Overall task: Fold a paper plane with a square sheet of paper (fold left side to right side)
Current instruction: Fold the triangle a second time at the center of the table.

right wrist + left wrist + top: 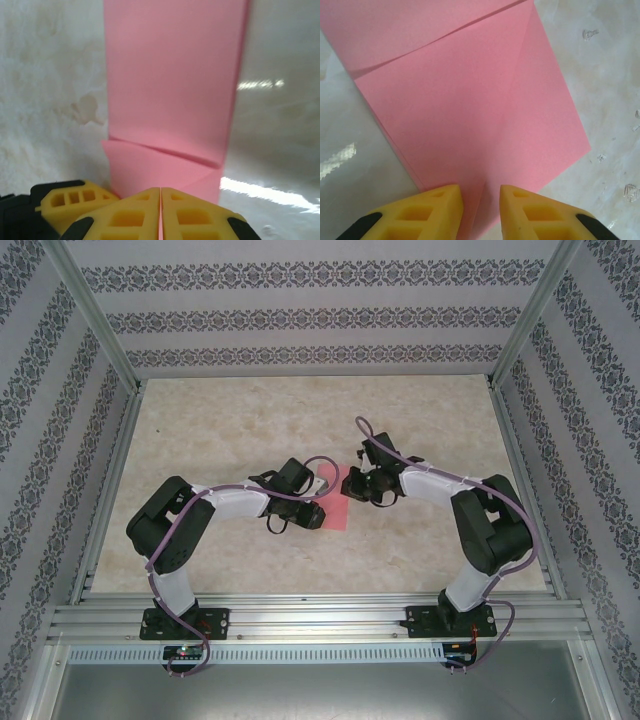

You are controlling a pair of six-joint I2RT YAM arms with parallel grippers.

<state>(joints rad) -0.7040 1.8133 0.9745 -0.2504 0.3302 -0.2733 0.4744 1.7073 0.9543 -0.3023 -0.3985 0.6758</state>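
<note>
Where the square sheet of paper (pixel 338 510) lay at the centre of the top view on the marbled table (pixel 430 420), both wrists overlapped its edges. The left gripper (pixel 481 192) stood slightly spread over a diagonal crease. The right gripper (pixel 160 194) was pressed together, holding nothing above the sheet.

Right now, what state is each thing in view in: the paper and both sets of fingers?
square sheet of paper: flat on the table, partly folded, layers overlapping, one flap lifted at the right gripper's end.
left gripper: fingers apart, over the paper's near edge, a crease running between them.
right gripper: fingers shut together, a pink sliver of the paper below showing between them.
</note>
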